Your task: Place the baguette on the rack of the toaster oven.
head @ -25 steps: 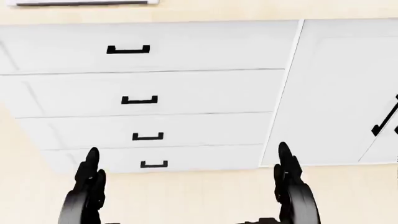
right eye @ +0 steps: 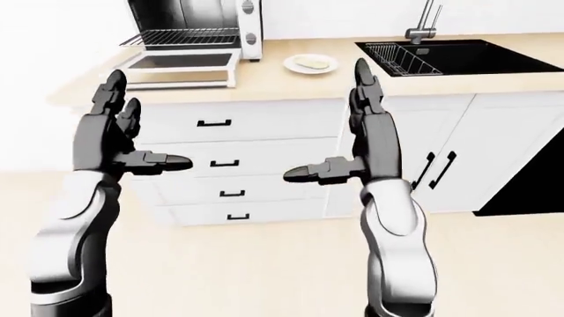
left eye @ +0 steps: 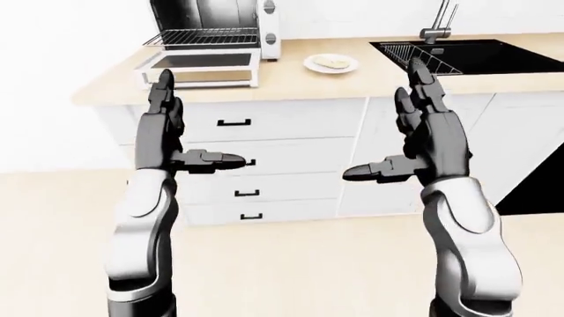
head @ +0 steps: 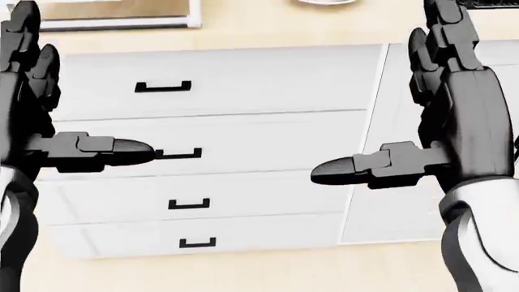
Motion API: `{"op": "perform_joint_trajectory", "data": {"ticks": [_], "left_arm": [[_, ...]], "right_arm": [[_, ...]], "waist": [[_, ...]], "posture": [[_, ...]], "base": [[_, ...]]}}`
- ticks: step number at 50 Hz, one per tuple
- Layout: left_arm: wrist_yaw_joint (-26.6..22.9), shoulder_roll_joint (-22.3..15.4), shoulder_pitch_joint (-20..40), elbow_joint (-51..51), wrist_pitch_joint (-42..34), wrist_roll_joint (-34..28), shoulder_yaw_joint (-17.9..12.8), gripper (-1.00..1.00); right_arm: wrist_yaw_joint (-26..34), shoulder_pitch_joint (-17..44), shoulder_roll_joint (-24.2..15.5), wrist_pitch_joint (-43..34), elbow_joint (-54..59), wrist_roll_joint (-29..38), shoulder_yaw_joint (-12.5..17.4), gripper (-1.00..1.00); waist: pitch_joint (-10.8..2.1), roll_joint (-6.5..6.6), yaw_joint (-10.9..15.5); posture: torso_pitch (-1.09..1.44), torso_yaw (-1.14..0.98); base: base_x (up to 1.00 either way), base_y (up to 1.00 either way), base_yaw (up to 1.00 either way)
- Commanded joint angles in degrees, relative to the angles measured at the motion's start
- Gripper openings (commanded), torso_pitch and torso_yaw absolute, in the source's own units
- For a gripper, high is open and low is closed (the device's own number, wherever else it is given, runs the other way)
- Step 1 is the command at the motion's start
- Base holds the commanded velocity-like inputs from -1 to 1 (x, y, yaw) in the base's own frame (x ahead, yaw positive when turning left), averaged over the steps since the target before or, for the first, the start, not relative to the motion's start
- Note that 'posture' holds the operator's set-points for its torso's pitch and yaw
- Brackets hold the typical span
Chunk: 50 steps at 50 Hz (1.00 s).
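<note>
Still approaching: left hand [left eye: 167, 132] and right hand [left eye: 428, 135] raised, fingers spread, empty. Baguette [left eye: 332, 62] sits on a plate on the worktop [left eye: 352, 82]. Next: step closer, reach it; rack [left eye: 201, 38] stands exposed.

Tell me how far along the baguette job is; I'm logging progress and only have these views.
Done: the toaster oven stands open, its rack bare. In hand: nothing; the left hand and right hand are raised, open and empty, short of the counter. Left: take the baguette from its plate beside the oven and lay it on the rack.
</note>
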State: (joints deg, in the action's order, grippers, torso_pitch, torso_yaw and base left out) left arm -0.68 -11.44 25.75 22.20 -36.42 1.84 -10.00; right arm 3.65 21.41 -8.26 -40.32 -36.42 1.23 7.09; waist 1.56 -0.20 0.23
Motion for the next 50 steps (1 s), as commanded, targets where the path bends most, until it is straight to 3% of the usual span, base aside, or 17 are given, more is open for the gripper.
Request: {"op": "perform_joint_trajectory", "data": {"ticks": [1,9,13,14,16,21,25,27,28,29,32,37,39,41,42,44,50], "left_arm": [[0.3,-1.4,3.6,2.9,-1.5,0.6,-1.0,1.00],[1.7,-3.9,3.3,9.0,-5.1,2.5,-4.0,1.00],[3.0,-5.0,3.3,9.8,-5.3,2.1,-4.6,1.00],[3.1,-5.2,3.4,10.0,-5.5,2.1,-4.5,1.00],[3.7,-5.2,3.7,10.2,-5.6,2.0,-4.6,1.00],[3.6,-5.4,3.9,10.8,-6.0,1.6,-4.0,1.00],[3.3,-5.6,4.0,11.3,-6.2,1.2,-4.0,1.00],[3.2,-5.6,4.0,11.5,-6.3,0.9,-4.2,1.00],[3.2,-5.5,4.1,11.6,-6.4,0.9,-4.2,1.00],[3.2,-5.5,4.0,11.6,-6.3,0.8,-4.0,1.00],[3.1,-5.3,3.7,11.6,-6.1,0.5,-3.8,1.00],[2.7,-5.4,4.3,12.7,-7.3,0.5,-4.1,1.00],[2.8,-5.2,4.3,12.6,-7.2,0.4,-3.9,1.00],[2.6,-5.4,4.5,12.7,-7.3,0.2,-3.8,1.00],[2.6,-5.5,4.5,12.8,-7.4,0.2,-4.0,1.00],[2.5,-5.5,4.4,12.7,-7.0,0.1,-3.9,1.00],[2.1,-5.3,4.8,12.4,-7.0,-0.6,-3.6,1.00]], "right_arm": [[0.2,4.0,-1.3,-2.9,-3.3,-0.4,1.1,1.00],[0.2,5.4,-2.8,-5.3,-5.9,-2.0,2.6,1.00],[-0.6,5.8,-2.9,-5.6,-6.1,-2.2,1.9,1.00],[-0.7,6.0,-2.8,-5.9,-6.3,-2.4,2.0,1.00],[-1.0,5.6,-2.4,-4.5,-5.5,-2.6,2.0,1.00],[-1.3,5.0,-2.3,-4.1,-5.9,-3.3,2.3,1.00],[-1.7,5.2,-2.3,-3.7,-5.5,-3.3,1.9,1.00],[-1.7,5.5,-2.4,-4.2,-6.0,-3.3,1.7,1.00],[-1.6,5.5,-2.6,-4.2,-6.0,-3.1,1.6,1.00],[-1.6,5.6,-2.5,-4.1,-5.9,-3.1,1.5,1.00],[-1.5,5.4,-2.3,-4.0,-6.0,-3.1,1.5,1.00],[-1.6,5.1,-2.3,-4.1,-6.4,-3.3,1.9,1.00],[-1.8,5.0,-2.2,-3.9,-6.4,-3.3,1.8,1.00],[-1.8,5.0,-2.2,-4.1,-6.6,-3.4,1.8,1.00],[-1.8,5.0,-2.2,-4.2,-6.7,-3.4,1.8,1.00],[-1.8,4.8,-2.2,-4.1,-6.8,-3.4,1.7,1.00],[-1.3,5.1,-2.3,-3.9,-6.3,-2.4,0.8,1.00]], "waist": [[-0.32,0.17,-0.1],[-0.03,0.70,-0.4],[0.44,4.85,-0.5],[0.09,3.06,-0.1],[0.21,4.34,-0.2],[0.05,2.58,0.3],[-0.21,-0.43,0.9],[-1.37,-2.18,1.1],[-0.33,-1.60,0.4],[0.45,-2.64,0.5],[-0.07,-2.02,-0.1],[0.81,0.42,-0.5],[0.35,2.33,-0.9],[-0.81,5.69,-1.1],[-0.80,4.17,-0.6],[0.00,4.75,-0.5],[0.07,2.05,0.3]], "posture": [[0.00,0.00],[0.00,0.00],[0.00,0.00],[0.00,0.00],[0.00,0.00],[0.00,0.00],[0.00,0.00],[0.00,0.00],[0.00,0.00],[0.00,0.00],[0.00,0.00],[0.00,0.00],[0.00,0.00],[0.00,0.00],[0.00,0.00],[0.00,0.00],[0.00,0.00]], "base": [[0.26,0.00,0.00],[0.25,0.00,0.00],[0.25,0.00,0.00],[0.26,0.00,0.00],[0.26,0.00,0.00],[0.25,0.00,0.00],[0.25,0.00,0.00],[0.25,0.00,0.00],[0.26,0.00,0.00],[0.26,0.00,0.00],[0.25,0.00,0.00],[0.26,0.00,0.00],[0.26,0.00,0.00],[0.26,0.00,0.00],[0.26,0.00,0.00],[0.26,0.00,0.00],[0.26,0.00,0.00]]}}
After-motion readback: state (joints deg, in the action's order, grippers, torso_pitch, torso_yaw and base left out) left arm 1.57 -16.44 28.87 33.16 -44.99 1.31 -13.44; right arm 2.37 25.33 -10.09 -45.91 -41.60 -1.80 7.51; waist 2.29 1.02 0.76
